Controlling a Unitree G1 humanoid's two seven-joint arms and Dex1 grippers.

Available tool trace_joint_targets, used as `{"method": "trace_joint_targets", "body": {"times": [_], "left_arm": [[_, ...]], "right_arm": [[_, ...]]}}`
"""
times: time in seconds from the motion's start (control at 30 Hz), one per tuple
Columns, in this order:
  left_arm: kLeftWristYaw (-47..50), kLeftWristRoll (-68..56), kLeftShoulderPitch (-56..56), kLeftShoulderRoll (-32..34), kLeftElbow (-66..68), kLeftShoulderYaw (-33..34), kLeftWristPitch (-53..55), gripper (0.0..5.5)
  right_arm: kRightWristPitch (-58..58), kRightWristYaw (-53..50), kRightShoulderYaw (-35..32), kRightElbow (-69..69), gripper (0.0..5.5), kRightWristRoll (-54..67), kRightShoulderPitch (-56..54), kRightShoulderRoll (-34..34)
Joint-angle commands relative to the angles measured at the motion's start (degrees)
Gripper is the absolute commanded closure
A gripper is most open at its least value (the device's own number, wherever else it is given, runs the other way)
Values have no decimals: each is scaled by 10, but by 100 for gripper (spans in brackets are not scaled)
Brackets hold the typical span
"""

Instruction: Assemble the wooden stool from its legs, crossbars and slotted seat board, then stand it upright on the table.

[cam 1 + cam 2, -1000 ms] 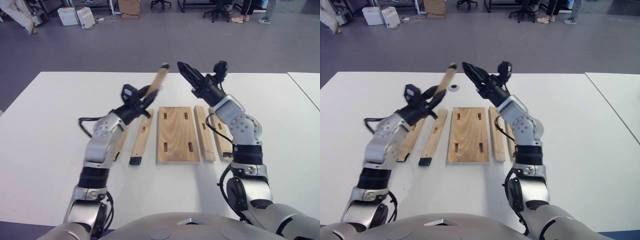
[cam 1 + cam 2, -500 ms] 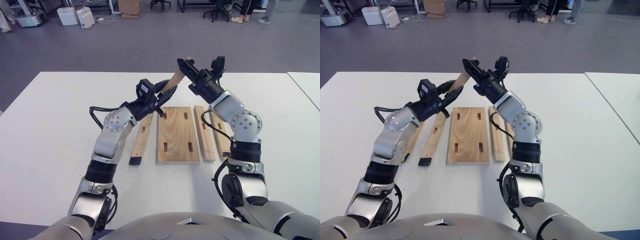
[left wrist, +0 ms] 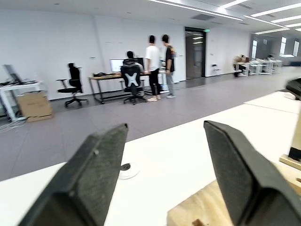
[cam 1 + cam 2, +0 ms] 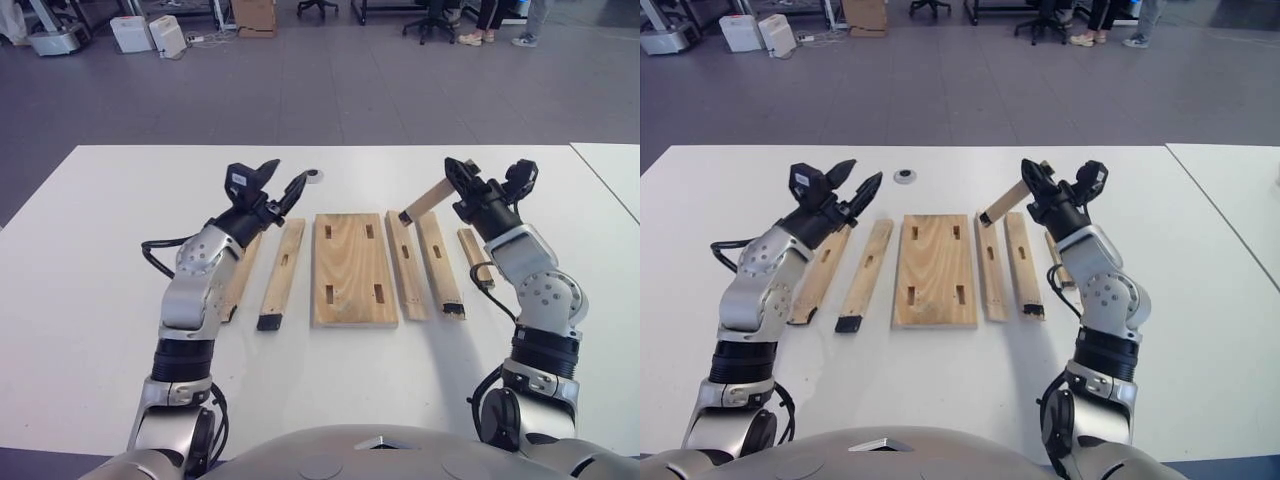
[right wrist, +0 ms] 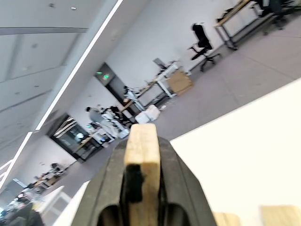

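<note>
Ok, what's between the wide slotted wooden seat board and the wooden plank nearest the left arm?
One narrow slotted wooden leg with a black end, lying flat; the right eye view shows it.

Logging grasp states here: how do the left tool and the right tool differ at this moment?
The left tool is open and empty; the right tool is shut on a wooden bar, holding it tilted. The left tool sits left of the seat board, the right tool to its right. Both hover above the table.
</note>
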Motion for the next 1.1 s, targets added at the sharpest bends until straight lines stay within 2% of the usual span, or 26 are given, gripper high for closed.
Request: {"method": "trace_joint_targets", "body": {"times": [0.03, 0.27, 0.43, 0.57, 0.7, 0.83, 0.97, 1.0, 1.1], "left_arm": [[23, 20, 7, 8, -3, 3, 12, 253], [34, 34, 10, 13, 2, 0, 17, 253], [36, 34, 15, 14, 0, 0, 19, 253], [37, 38, 17, 14, 1, -5, 18, 253], [35, 42, 21, 14, 2, -7, 17, 253], [29, 42, 25, 19, 2, -6, 18, 253], [28, 43, 23, 21, 3, -5, 18, 253], [29, 44, 23, 20, 3, -5, 17, 253], [31, 44, 22, 19, 5, -6, 15, 253]], "right_arm": [[-20, -9, 19, 0, 509, -35, 35, 14], [-112, 20, 71, 61, 509, -149, 62, 16], [-142, 31, 84, 64, 509, -184, 74, 12], [-192, 57, 131, 103, 509, -269, 90, -22], [-298, 92, 194, 185, 509, -368, 142, -52], [-372, 112, 217, 244, 509, -403, 172, -60], [-389, 124, 194, 203, 509, -364, 146, -59], [-382, 126, 189, 186, 472, -355, 132, -59], [-338, 126, 180, 139, 426, -333, 109, -63]]}}
